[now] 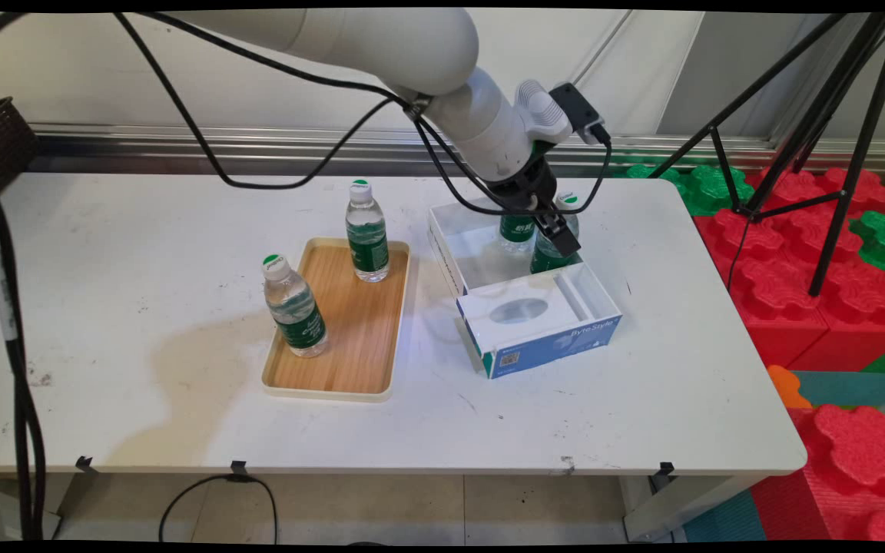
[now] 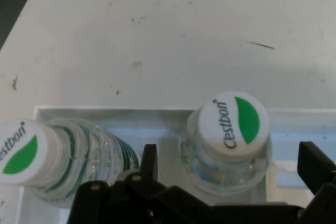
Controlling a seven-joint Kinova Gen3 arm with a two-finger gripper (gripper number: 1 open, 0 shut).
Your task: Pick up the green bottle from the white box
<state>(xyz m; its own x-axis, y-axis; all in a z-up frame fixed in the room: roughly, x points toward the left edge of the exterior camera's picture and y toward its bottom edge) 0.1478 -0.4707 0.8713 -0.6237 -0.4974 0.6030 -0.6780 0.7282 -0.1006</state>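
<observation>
The black gripper hangs right of frame centre, fingers spread wide on either side of a water bottle without touching it, inside the far end of an open white-and-blue box. A second bottle stands just beside it in the box. The white arm slants down from the upper left; left of centre, two more bottles stand on a wooden tray.

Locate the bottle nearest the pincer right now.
Main view, right of centre: the bottle stands in the white box, far end, beside a second bottle; the open pincer straddles it.
</observation>
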